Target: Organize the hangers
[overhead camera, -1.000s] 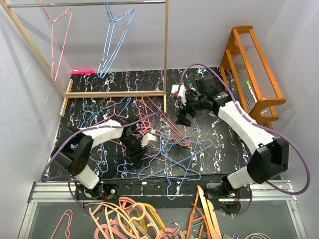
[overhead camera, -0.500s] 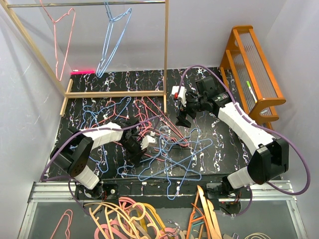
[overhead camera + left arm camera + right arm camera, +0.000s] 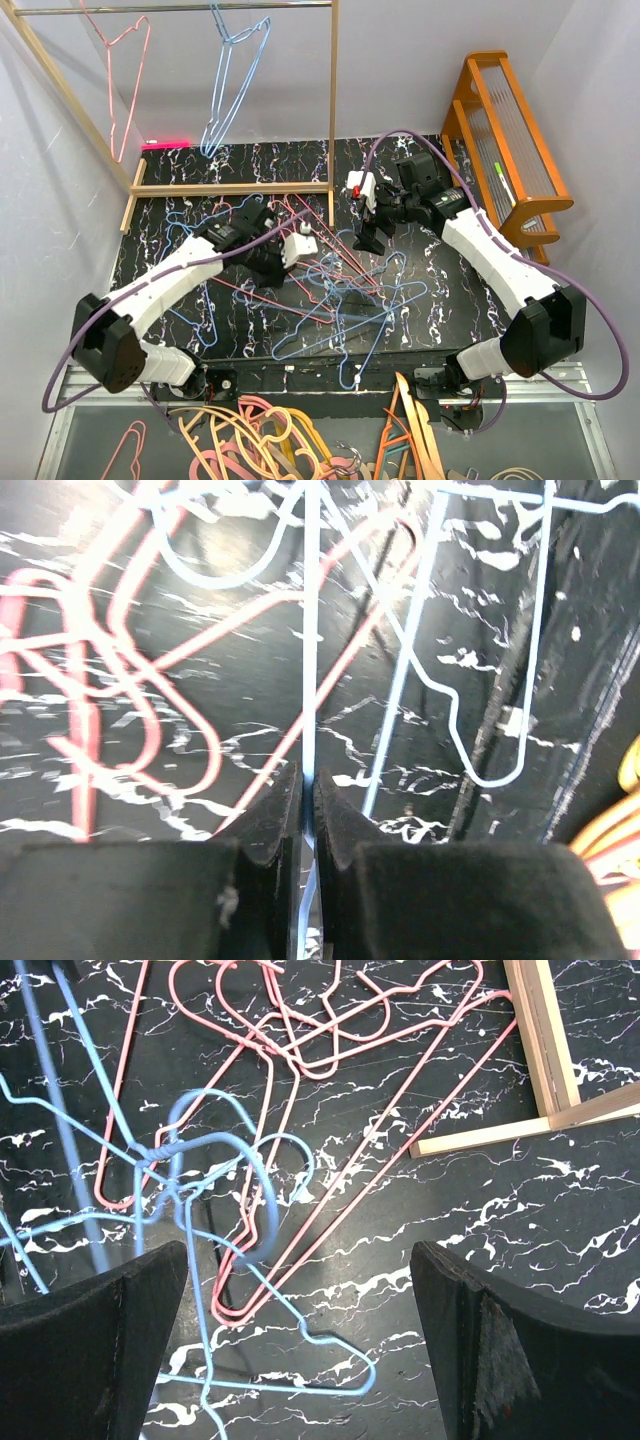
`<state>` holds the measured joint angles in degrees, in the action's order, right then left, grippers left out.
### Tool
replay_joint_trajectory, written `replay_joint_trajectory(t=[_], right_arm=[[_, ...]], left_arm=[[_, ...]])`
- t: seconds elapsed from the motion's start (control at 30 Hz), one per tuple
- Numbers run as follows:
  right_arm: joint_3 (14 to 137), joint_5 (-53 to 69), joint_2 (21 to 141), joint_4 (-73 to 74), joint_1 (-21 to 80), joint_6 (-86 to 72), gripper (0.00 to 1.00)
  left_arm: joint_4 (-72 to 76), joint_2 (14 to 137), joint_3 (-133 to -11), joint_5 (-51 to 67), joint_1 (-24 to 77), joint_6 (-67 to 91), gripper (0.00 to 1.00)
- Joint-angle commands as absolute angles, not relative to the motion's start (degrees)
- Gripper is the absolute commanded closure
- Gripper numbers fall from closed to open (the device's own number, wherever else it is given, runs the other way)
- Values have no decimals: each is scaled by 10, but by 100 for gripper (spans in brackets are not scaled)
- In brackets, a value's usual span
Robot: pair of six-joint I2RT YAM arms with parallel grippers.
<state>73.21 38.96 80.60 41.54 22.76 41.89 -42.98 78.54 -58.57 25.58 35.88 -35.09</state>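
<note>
a: where is the left gripper (image 3: 308,785)?
b: over the middle of the table (image 3: 450,310), jaws clenched on one thin wire of a light blue hanger (image 3: 309,630). the right gripper (image 3: 298,1255) hangs nearer the far edge, jaws spread wide with nothing between them.
a: and the other hangers?
b: a tangle of wire hangers (image 3: 345,300), blue and pink-red, spreads from the middle toward the near edge. one pink hanger (image 3: 125,90) and two blue hangers (image 3: 232,75) hang on the rail (image 3: 170,9) above the far-left corner.
a: what worries you?
b: the held one looks threaded through its neighbours. i'd guess a lift drags several along, or a caught hook yanks the wire out of that narrow pinch.
a: could it swivel too?
b: likely. a round wire pinched at one spot can spin, and then the hook would miss the rail. the wooden frame (image 3: 230,188) also stands between the pile and the rail, so it's an easy snag.
</note>
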Motion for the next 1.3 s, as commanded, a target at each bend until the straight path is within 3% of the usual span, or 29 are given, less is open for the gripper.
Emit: replay_joint_trajectory(t=[0.0,0.27,0.47,0.6,0.77,0.93,1.03,1.27], right_arm=[[722,394,782,371,226,424,2],[712,432,780,332,226,425,2],[717,520,780,317,225,432,2],[713,598,789,350,225,487,2],[714,627,791,354,225,485,2],[685,608,762,359,224,493,2],[676,602,747,371,224,487,1],[668,573,735,338,225,450,4]], left_arm=[[-524,752,-675,192,360,-356,100],[-627,745,-813,50,354,-361,100],[-670,738,-924,22,346,-365,100],[-675,724,-998,89,346,-372,100],[-792,842,-1247,297,306,-296,100],[-690,738,-1042,412,239,-219,100],[-669,758,-1080,435,180,-206,100],[-632,751,-1102,417,179,-231,100]])
